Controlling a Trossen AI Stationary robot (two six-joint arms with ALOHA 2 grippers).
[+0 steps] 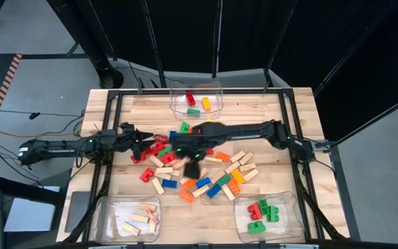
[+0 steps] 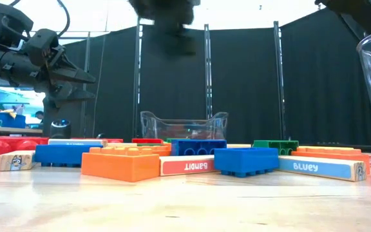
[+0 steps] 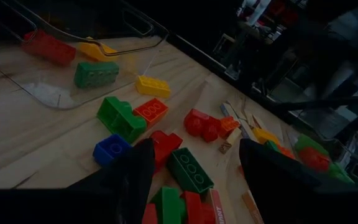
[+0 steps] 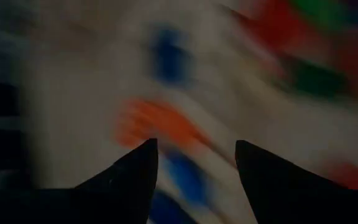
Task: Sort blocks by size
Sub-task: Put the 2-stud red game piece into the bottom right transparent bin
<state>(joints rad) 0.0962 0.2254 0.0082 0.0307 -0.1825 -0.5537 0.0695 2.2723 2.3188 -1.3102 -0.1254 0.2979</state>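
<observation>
1. You had the scattered heap of small toy blocks [image 1: 199,169], red, green, blue, yellow and orange studded plastic bricks mixed with pale tan wooden bars, lying on the middle of the light wooden table [image 1: 268,114].
2. Your right gripper [image 1: 192,168] hung over the middle of that heap, its arm reaching in across the table from the right side; its dark fingers [image 4: 126,180] stood apart with nothing between them, though the blocks beneath them were too blurred to name.
3. Your left gripper [image 1: 144,142] hovered at the heap's left edge, its jaws spread wide and empty above red and green bricks.
4. Beyond the heap, at the table's far edge, the clear plastic bin [image 1: 216,88] held a red brick [image 1: 191,99], a yellow brick [image 1: 206,103] and a green brick [image 1: 193,111].
5. On the near side of the heap to the left, a second clear bin [image 1: 106,207] held several pale wooden bars [image 1: 138,220].
6. On the near side of the heap to the right, a third clear bin [image 1: 292,200] held red and green bricks [image 1: 262,213].
7. From table level, an orange studded brick [image 2: 120,164] and a blue studded brick [image 2: 245,161] sat at the heap's near edge, with a printed wooden bar [image 2: 187,165] between them.
</observation>
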